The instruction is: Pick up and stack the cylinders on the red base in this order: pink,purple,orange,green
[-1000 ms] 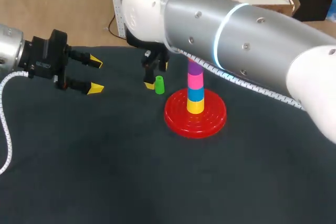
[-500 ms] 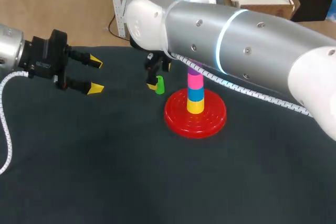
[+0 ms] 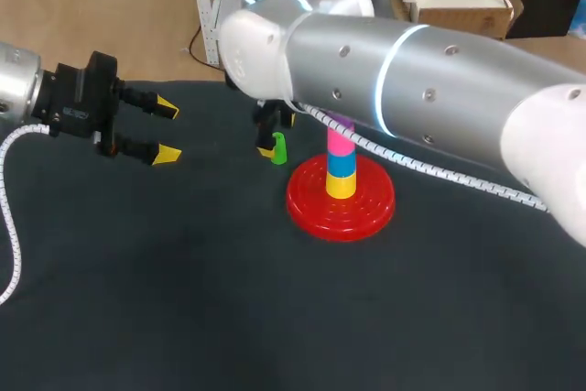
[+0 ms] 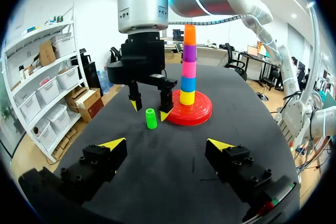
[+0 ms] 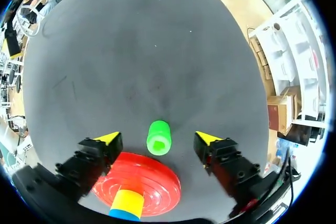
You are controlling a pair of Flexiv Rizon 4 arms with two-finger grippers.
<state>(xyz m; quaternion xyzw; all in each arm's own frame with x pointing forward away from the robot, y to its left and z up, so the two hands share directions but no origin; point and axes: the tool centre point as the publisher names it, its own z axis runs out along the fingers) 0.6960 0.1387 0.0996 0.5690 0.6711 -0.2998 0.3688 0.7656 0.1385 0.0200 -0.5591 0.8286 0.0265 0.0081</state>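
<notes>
Step in hand: picking up the green piece, the last in the order. Pink, purple and orange already stood on the stack.
Next move: as I judged it, lower the right tool a little, close on the cylinder's sides, lift it above the orange top and seat it squarely. The tall stack just beside the fingers could be knocked.
Left tool [image 3: 168,131]: well apart from the red base [image 3: 366,212] on its left, fingers spread wide and holding nothing. It had a black blocky body and wedge-shaped yellow tips.
Green cylinder [image 4: 151,119]: upright on the table [image 3: 183,299], just left of the red base and apart from its rim. It was short, smooth, glossy plastic, and its top seemed hollow.
Right tool [image 5: 157,138]: over the green cylinder, just left of the red base. Its fingers were wide, one on either side, and neither appeared to touch.
Red base: a round, glossy disc with concentric ridges.
Stack: centred on the red base and standing straight. From the bottom it ran yellow [image 4: 187,98], blue [image 4: 188,84], pink [image 4: 188,70], purple [image 4: 189,53], orange [image 4: 189,34], all smooth plastic drums.
Table: a dark, matte, cloth-like surface around the red base.
</notes>
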